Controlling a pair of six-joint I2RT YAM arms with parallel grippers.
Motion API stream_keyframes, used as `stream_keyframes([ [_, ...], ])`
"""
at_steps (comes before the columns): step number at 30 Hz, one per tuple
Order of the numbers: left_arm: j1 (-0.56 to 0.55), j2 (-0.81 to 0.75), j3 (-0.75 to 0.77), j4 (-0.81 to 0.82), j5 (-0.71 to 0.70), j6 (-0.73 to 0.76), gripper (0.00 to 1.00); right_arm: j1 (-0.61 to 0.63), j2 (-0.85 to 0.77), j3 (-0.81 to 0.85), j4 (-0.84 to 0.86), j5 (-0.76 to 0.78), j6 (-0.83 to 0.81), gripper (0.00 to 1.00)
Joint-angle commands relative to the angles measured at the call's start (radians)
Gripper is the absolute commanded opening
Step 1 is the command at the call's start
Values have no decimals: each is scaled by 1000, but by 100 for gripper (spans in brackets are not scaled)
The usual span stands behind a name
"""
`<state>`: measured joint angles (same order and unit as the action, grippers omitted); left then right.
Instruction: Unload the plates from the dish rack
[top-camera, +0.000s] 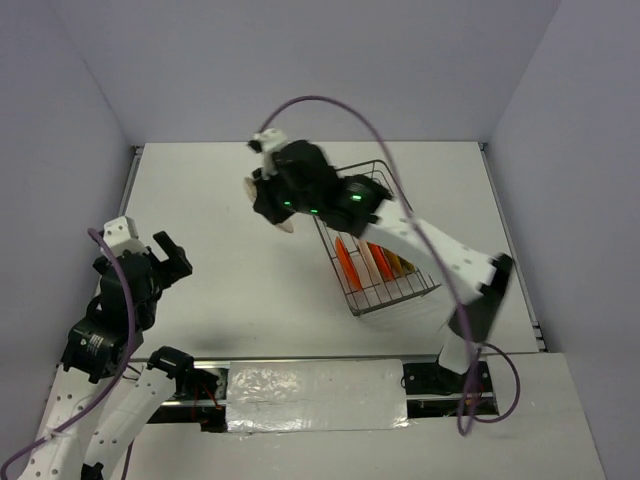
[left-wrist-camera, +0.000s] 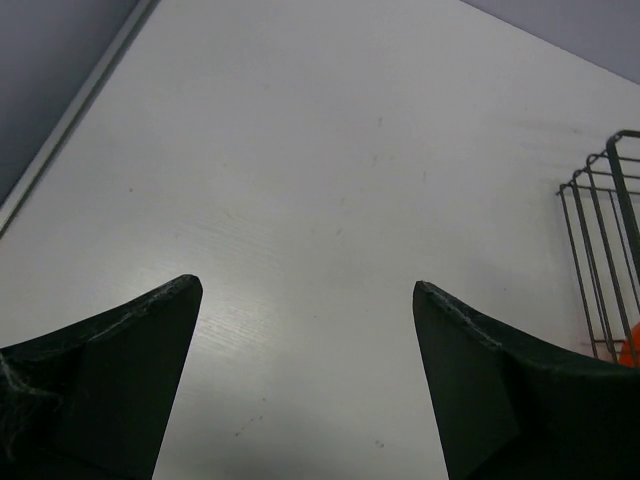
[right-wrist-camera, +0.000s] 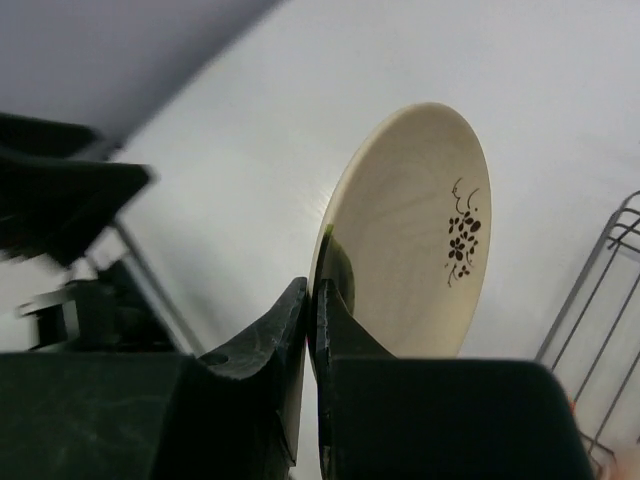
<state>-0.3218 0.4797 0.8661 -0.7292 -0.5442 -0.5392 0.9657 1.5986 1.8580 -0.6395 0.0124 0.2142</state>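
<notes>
My right gripper (right-wrist-camera: 312, 290) is shut on the rim of a cream plate (right-wrist-camera: 415, 225) with a dark flower patch. It holds the plate on edge above the table, left of the dish rack (top-camera: 378, 240). In the top view the gripper (top-camera: 268, 205) hides most of the plate (top-camera: 285, 225). The grey wire rack holds an orange plate (top-camera: 346, 262), a pale plate (top-camera: 378, 260) and an olive-yellow plate (top-camera: 397, 264), all standing on edge. My left gripper (top-camera: 172, 258) is open and empty at the table's left; in its wrist view (left-wrist-camera: 307, 290) only bare table lies between the fingers.
The rack's corner (left-wrist-camera: 600, 260) shows at the right of the left wrist view, with a bit of orange. Grey walls enclose the white table (top-camera: 220, 200) on three sides. A purple cable (top-camera: 330, 105) loops above the right arm.
</notes>
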Motion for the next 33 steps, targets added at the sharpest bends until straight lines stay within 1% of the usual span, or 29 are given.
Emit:
stream_keyframes([
  [1,0,-39,63,-70,-190,-91,99,39,315,137,-118,147,-102,0],
  [2,0,-61,65,-81,-212,-116,99,44,375,183,-136,190,-116,0],
  [3,0,-72,68,-91,-230,-128,100,51,433,267,-147,243,-124,0],
  [4,0,-93,73,-108,-261,-145,100,54,528,303,-158,268,-125,0],
  [5,0,-104,74,-111,-267,-149,99,56,565,346,-155,290,-125,0],
  [6,0,-113,70,-110,-269,-148,99,62,622,351,-126,300,-128,0],
  [10,1,-136,62,-85,-247,-127,99,76,704,354,-65,296,-121,1],
  [11,0,-133,62,-88,-249,-130,99,76,715,356,-58,288,-118,7],
  [12,0,-125,63,-90,-249,-130,100,76,727,354,-49,264,-113,28],
  [14,0,-116,63,-88,-243,-127,99,77,710,324,-34,227,-95,54],
  [15,0,-113,63,-87,-240,-125,100,79,692,308,-10,212,-85,71],
  [16,0,-107,63,-87,-238,-123,99,82,667,287,9,180,-70,77],
  [17,0,-104,63,-87,-237,-123,99,82,603,233,33,157,-61,84],
  [18,0,-102,63,-85,-234,-120,99,82,569,209,76,135,-50,100],
  [20,0,-99,62,-82,-229,-119,100,80,493,150,103,115,-24,100],
  [21,0,-99,62,-81,-229,-117,100,82,413,133,104,127,-15,100],
  [22,0,-101,60,-81,-229,-117,99,77,368,110,104,171,2,100],
  [23,0,-104,60,-81,-226,-117,100,64,274,37,118,190,2,100],
  [24,0,-104,59,-79,-224,-114,99,51,227,-5,118,214,5,100],
  [25,0,-105,57,-75,-220,-111,100,13,181,-84,112,265,16,100],
  [26,0,-105,53,-70,-215,-108,100,-16,102,-124,100,282,19,99],
  [27,0,-104,50,-55,-195,-96,100,-45,66,-164,75,285,22,96],
  [28,0,-102,47,-49,-186,-90,100,-82,29,-248,63,276,31,90],
  [29,-2,-98,42,-41,-174,-76,99,-143,-47,-299,66,235,30,73],
  [30,0,-86,40,-33,-146,-68,99,-172,-83,-343,66,224,24,66],
  [31,-2,-78,39,-20,-132,-61,100,-200,-153,-426,69,218,17,54],
  [32,-2,-69,34,-13,-120,-45,99,-243,-185,-466,70,210,16,42],
  [33,-2,-47,34,0,-90,-38,99,-261,-215,-499,75,193,5,39],
])
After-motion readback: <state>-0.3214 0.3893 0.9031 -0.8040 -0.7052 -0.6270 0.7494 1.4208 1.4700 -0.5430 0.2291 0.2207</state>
